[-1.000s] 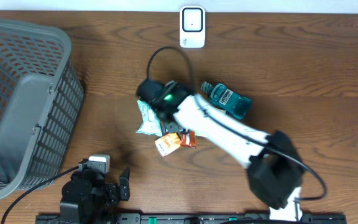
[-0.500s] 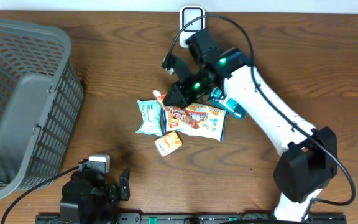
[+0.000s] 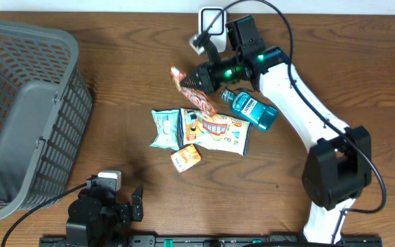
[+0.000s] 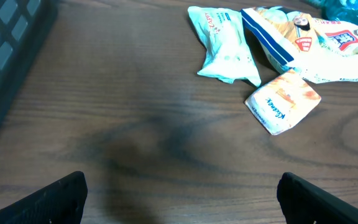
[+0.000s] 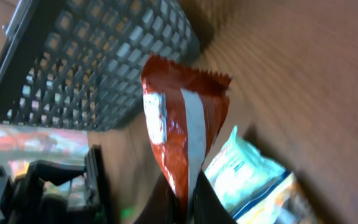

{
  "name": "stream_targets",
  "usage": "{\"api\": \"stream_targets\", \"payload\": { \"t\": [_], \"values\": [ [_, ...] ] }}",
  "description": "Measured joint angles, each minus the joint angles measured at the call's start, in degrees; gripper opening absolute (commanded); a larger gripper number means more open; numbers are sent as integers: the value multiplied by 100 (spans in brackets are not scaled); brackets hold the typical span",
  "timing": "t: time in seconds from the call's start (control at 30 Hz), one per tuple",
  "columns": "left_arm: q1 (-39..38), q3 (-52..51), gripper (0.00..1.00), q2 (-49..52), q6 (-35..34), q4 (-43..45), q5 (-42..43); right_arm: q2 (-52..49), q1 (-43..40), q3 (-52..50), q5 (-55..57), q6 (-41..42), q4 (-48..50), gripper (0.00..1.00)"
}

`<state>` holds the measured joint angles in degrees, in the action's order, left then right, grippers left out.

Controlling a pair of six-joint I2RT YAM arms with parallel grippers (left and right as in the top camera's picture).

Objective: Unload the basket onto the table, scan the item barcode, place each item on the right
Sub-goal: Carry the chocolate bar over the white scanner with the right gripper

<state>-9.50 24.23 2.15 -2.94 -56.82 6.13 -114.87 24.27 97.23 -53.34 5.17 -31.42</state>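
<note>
Right fingers (image 5: 209,200) are pressed together on one edge of the orange packet (image 3: 192,95). The packet hangs clear of the desk (image 3: 376,55), at about 7 o'clock from the white scanner (image 3: 208,16), which sits at the desk's 12 o'clock edge. Left fingers (image 4: 55,198) are spread wide and empty, low at about 8 o'clock.

Step in hand, as I judge it: presenting the barcode.
- Turn the wrist until the printed panel squarely faces the scanner window.
- Keep the film flat.
- Pause near the window rather than sweeping past.
- The pinch is at one edge, so the packet may flop; go slowly.

Hard to make out:
- A white patch on the packet in the wrist view is possibly the barcode, but it is too blurred to tell.
- The scanner is partly hidden behind the arm and cable overhead.
- The mouthwash bottle (image 3: 254,111) is partly under the arm.
- The snack bag (image 3: 223,132) overlaps its neighbours.
</note>
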Motion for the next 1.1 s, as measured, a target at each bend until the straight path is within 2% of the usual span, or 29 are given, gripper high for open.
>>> {"api": "stream_targets", "payload": {
  "t": [0.13, 0.4, 0.53, 0.73, 0.9, 1.1],
  "values": [
    [0, 0, 98, 0, 0, 0, 0, -258, -118, -35, -391, 678, 1845, 1],
    [0, 0, 98, 0, 0, -2, 0, -772, -573, -42, -575, 2170, 4564, 1],
    [0, 0, 98, 0, 0, 0, 0, -1244, -730, -42, -72, 2830, 5709, 1],
    [0, 0, 98, 0, 0, 0, 0, -2009, -758, -59, 1377, 3416, 7311, 1],
    [0, 0, 98, 0, 0, 0, 0, -2402, -780, 31, 2459, 3995, 7965, 1],
    [0, 0, 98, 0, 0, 0, 0, -3418, -935, 981, 3296, 4634, 8443, 1]
  ]
}}
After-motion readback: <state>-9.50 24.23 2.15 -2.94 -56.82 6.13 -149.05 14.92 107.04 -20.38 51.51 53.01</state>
